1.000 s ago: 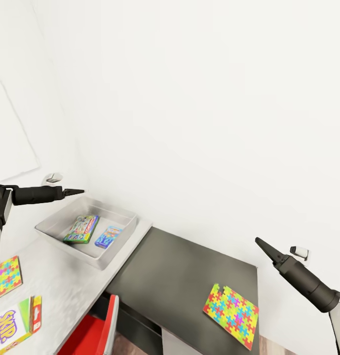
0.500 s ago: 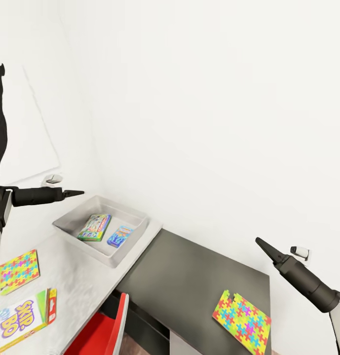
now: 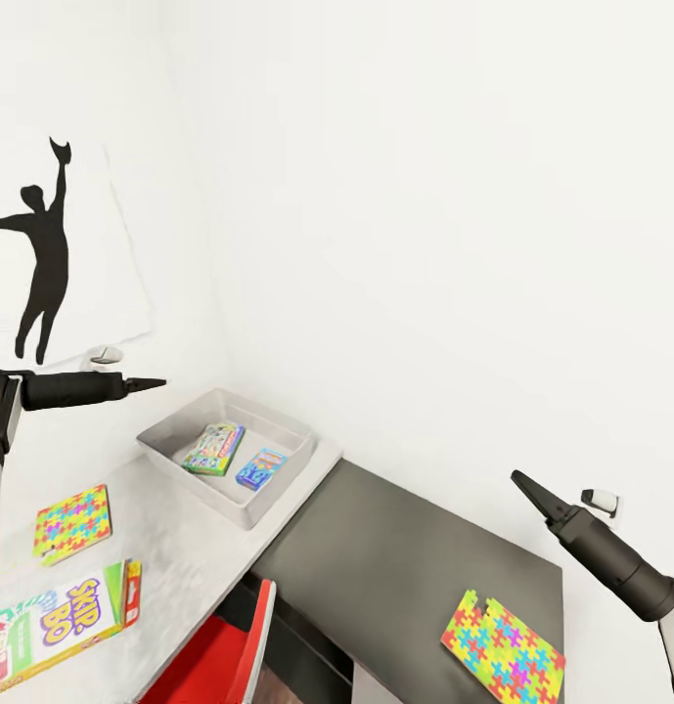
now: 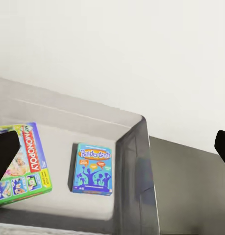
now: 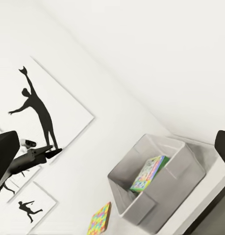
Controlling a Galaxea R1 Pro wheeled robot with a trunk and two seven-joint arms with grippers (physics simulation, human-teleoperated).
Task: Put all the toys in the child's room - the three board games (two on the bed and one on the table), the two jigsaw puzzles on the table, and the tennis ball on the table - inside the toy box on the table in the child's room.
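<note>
On the far-left pale table, the shallow grey toy box (image 3: 170, 452) holds two games; both pincers gape empty, so the Skip-Bo box (image 3: 58, 626) probably comes next.

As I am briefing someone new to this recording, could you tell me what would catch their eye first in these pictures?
Probably the bright toys against the white room: two board games, Monopoly and a blue Balderdash box, lie inside the grey toy box at the wall corner. On the table outside it are a Skip-Bo game and a jigsaw puzzle, with another puzzle on the dark lower section. A black baseball silhouette picture hangs above.
</note>
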